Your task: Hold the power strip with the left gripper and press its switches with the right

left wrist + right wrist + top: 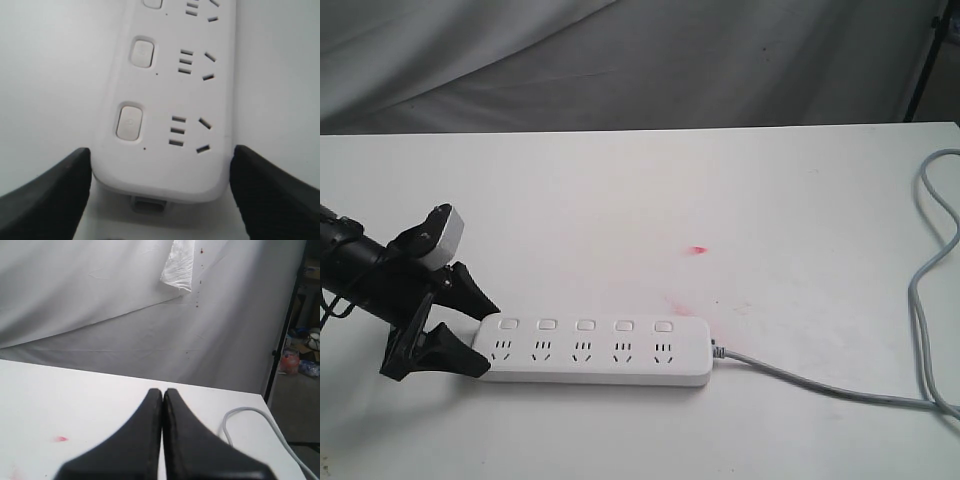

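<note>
The white power strip (595, 362) lies flat near the table's front, its five switches (585, 325) in a row along the far side. My left gripper (488, 338) holds the strip's left end, one black finger against each long side. In the left wrist view the fingers (60, 190) flank the rounded end of the power strip (165, 165), and the nearest switch (129, 122) sits just beyond them. My right gripper (163, 390) is shut on nothing, well above the table, and does not show in the exterior view.
The grey cable (820, 385) runs from the strip's right end to the table's right edge and loops back along it; the cable (250, 412) also shows in the right wrist view. A small red mark (698, 249) is on the white table (640, 200). A grey backdrop hangs behind.
</note>
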`<action>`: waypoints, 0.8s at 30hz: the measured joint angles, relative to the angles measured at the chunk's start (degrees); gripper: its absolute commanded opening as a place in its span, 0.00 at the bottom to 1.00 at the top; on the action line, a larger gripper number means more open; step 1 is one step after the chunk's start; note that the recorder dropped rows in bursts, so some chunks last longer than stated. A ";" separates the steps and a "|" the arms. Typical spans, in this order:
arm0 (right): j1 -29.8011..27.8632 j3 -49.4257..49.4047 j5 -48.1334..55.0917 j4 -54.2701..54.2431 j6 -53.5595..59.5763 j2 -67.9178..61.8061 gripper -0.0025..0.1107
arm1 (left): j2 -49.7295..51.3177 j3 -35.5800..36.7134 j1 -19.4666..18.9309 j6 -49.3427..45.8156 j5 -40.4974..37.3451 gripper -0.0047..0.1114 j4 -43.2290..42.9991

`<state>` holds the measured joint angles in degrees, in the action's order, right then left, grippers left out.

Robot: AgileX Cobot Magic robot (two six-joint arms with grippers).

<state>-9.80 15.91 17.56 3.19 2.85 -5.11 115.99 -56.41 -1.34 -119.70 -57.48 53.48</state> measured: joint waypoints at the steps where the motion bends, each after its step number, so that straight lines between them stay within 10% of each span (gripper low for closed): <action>1: 0.00 -1.83 -1.59 -0.11 0.00 0.42 0.02 | 0.00 0.00 0.00 0.00 0.00 0.24 0.00; 24: 0.00 -15.70 -7.06 -1.68 -1.55 4.78 0.02 | 0.00 0.00 0.00 0.00 0.00 0.24 0.00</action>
<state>-9.80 0.22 10.50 1.51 1.31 -0.33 115.99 -56.41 -1.34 -119.70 -57.48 53.48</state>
